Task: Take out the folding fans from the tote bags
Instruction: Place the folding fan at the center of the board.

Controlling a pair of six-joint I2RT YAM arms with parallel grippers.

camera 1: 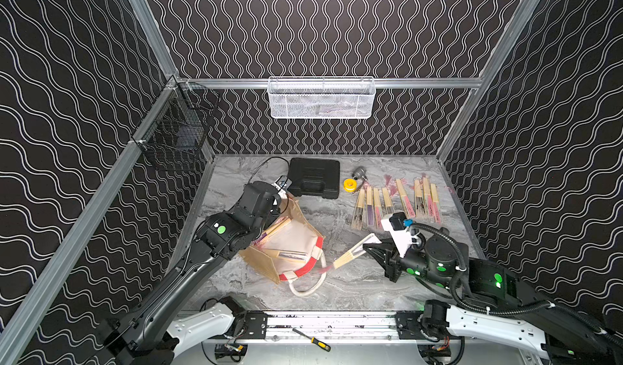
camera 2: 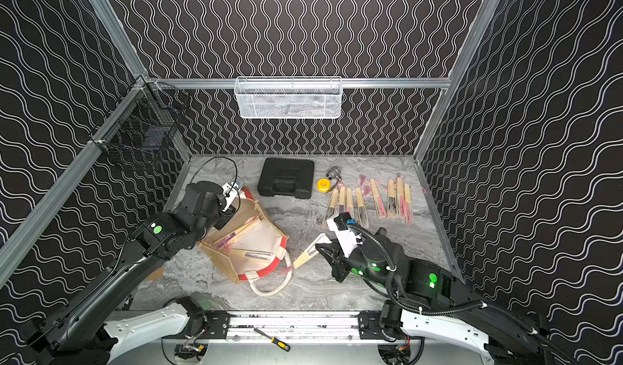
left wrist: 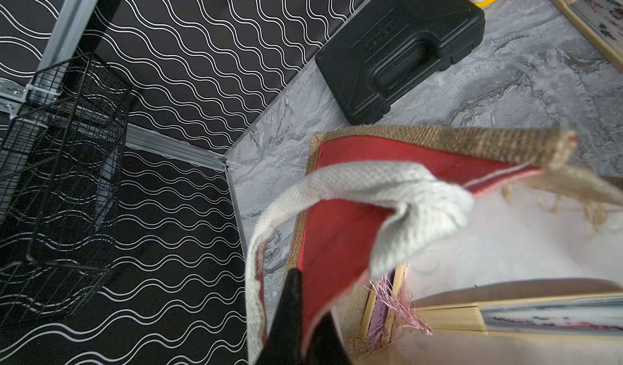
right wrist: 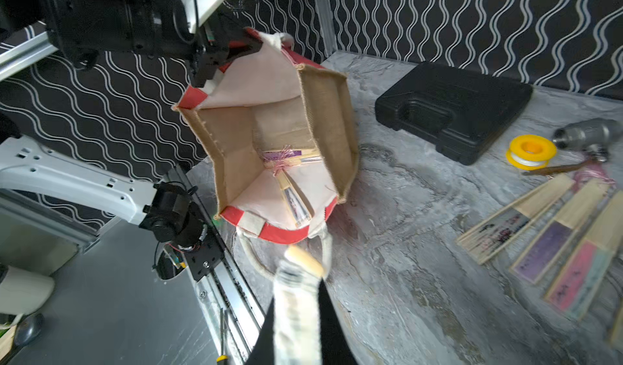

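**Item, in transit:** one folding fan (camera 1: 350,253), closed, with pale ribs. We find it just outside the mouth of the tote bag (camera 1: 261,262). Its tassel end is nearest the bag's red rim. Its other end is pinched flat between the jaws of the right gripper (right wrist: 296,319).

**Items remaining:** three fans (camera 1: 274,230) inside the bag, lying on the white lining, two deeper in and one near the mouth.

**Items delivered:** a row of fans (camera 1: 397,201) laid flat, well apart from the bag, beyond the held one.

**Holder:** the left gripper (left wrist: 308,316) is clamped on the bag's raised rim and props the mouth open.

**Handling note:** we judge the step in hand to be carrying the fan across to the row.
- We would draw it along its own length until the tassel clears the rope handle (camera 1: 310,285) lying in front of the bag.
- We would then lift it a little and turn it parallel to the row.
- We would set it down at the end nearest the bag without nudging its neighbours.
- The rim should be held up for the three left inside.

**Also present:** a black case (camera 1: 315,178) behind the bag, with no part in this.
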